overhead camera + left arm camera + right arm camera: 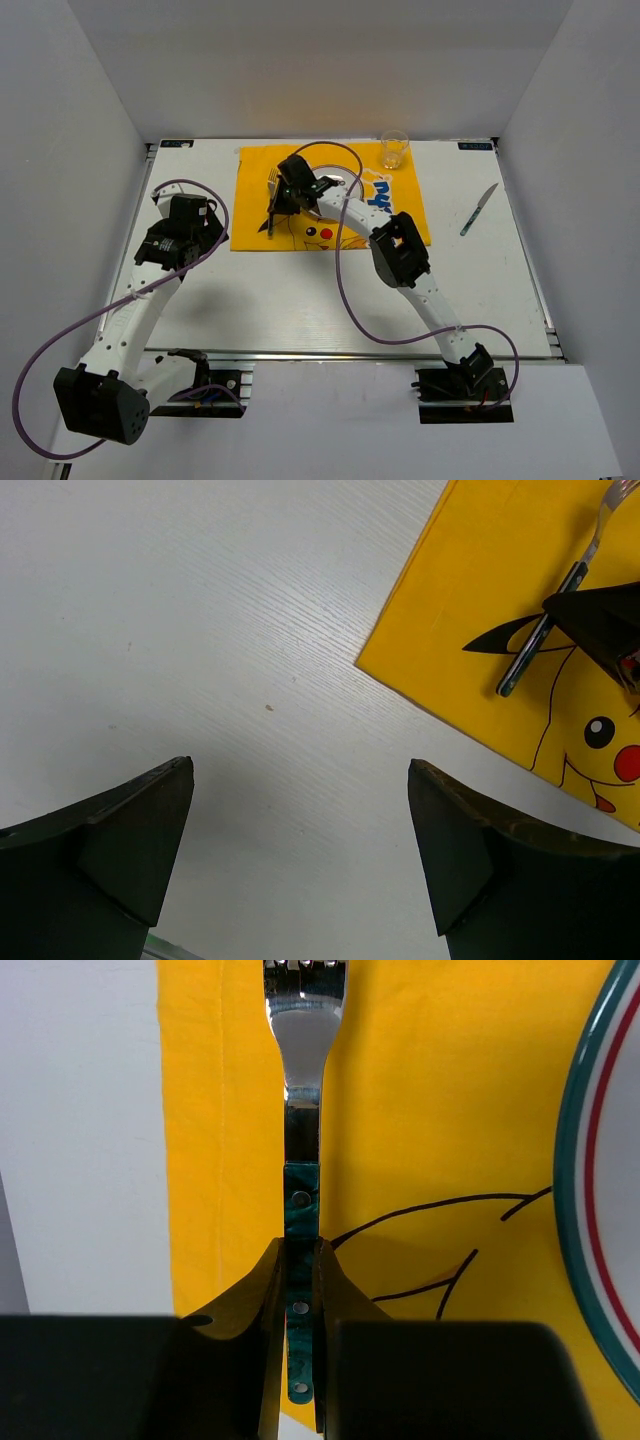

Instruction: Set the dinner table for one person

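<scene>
Right claw [300, 1270]: clamped on green-handled fork [302, 1100], over yellow cloth [430, 1080], plate [598, 1160] to right. Left claw [300, 840]: apart, above white counter [200, 630], left of cloth

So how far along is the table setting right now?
Done: the yellow cloth is laid, with the plate on it and the glass by its far right corner. In hand: the right end effector is shut on the fork, over the cloth left of the plate. To do: the knife lies on the table, off to the right; the left end effector is open and empty.
</scene>
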Robot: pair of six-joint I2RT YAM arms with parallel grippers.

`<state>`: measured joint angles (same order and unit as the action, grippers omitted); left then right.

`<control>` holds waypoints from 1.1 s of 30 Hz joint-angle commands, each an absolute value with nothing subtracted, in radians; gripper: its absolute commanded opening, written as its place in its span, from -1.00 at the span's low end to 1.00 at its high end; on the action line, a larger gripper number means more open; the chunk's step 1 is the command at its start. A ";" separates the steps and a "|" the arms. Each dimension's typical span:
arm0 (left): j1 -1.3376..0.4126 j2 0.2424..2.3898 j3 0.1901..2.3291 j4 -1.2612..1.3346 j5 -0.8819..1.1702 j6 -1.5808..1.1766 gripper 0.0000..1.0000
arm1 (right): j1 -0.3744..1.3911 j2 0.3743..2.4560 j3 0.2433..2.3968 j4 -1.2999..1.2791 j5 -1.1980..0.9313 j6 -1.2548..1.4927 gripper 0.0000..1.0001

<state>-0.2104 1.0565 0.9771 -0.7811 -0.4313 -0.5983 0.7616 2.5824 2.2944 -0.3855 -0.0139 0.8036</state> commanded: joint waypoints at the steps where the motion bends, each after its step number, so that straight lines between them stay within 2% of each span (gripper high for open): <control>1: -0.202 1.040 0.986 -0.770 -0.426 -0.591 0.96 | 0.773 2.591 2.344 -0.308 -0.005 0.862 -1.00; 33: -0.202 1.022 0.976 -0.752 -0.385 -0.560 0.96 | 0.773 2.689 2.372 -0.253 -0.078 0.864 -0.98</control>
<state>-0.2104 1.0473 0.9768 -0.7700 -0.3943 -0.5697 0.7727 2.6732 2.3356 -0.2787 -0.0784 0.8688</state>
